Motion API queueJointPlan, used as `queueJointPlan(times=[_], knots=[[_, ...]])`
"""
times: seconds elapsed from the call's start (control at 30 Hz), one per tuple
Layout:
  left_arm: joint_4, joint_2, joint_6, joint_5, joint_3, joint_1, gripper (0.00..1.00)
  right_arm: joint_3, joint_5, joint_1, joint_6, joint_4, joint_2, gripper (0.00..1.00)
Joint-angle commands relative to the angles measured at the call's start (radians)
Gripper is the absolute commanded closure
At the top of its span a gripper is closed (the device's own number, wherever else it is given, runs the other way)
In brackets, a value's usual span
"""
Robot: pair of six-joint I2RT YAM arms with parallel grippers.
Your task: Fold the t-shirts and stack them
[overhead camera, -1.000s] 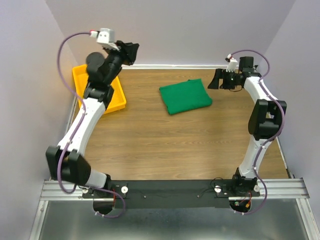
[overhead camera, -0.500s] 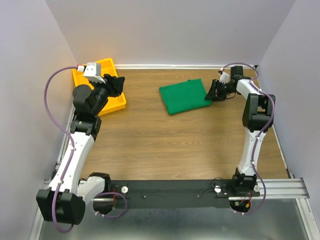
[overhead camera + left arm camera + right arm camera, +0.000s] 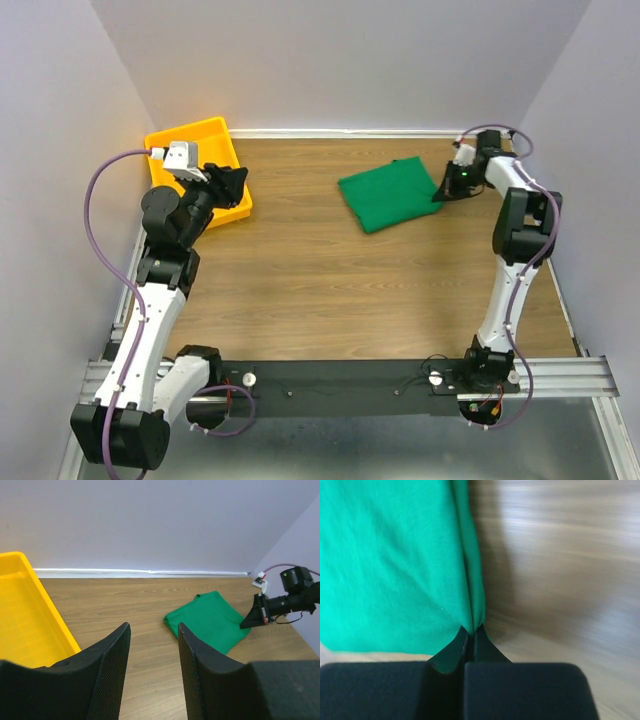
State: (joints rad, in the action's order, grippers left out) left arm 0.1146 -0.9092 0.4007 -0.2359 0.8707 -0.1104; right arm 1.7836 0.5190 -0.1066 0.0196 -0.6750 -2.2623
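**Operator A:** Where are we locating the t-shirt?

**Operator B:** We are seeing it lying folded on the counter, right of centre in the upper part of the top view.

**Operator A:** What are we reading for the right claw?

**Operator B:** We are reading it as fully closed at the t-shirt's right edge. In the right wrist view, its fingers are pinching a ridge of green cloth between their tips.

**Operator A:** And the left claw?

**Operator B:** We are seeing it roughly half open and gripping nothing. It is hovering at the upper left, at the right edge of the yellow tray, and pointing across the counter, well apart from the t-shirt.
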Motion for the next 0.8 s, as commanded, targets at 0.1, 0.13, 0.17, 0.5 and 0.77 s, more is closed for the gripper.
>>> queueJointPlan(times=[0.1, 0.13, 0.17, 0.5, 0.77], knots=[[-0.023, 0.082, 0.010, -0.054, -0.088, 0.008, 0.49, -0.061, -0.226, -0.241, 0.230, -0.046, 0.119, 0.99], [-0.021, 0.092, 0.013, -0.059, -0.097, 0.008, 0.49, -0.070, -0.247, -0.278, 0.265, -0.047, 0.136, 0.99], [-0.018, 0.095, 0.015, -0.065, -0.104, 0.008, 0.49, -0.076, -0.281, -0.297, 0.279, -0.049, 0.142, 0.99], [-0.053, 0.069, -0.025, -0.053, -0.082, 0.009, 0.49, -0.098, -0.424, -0.369, 0.505, -0.051, 0.288, 0.16], [-0.153, 0.035, 0.044, 0.077, -0.015, 0.092, 0.15, -0.168, -0.177, -0.352, 0.673, -0.132, 0.512, 0.00]])
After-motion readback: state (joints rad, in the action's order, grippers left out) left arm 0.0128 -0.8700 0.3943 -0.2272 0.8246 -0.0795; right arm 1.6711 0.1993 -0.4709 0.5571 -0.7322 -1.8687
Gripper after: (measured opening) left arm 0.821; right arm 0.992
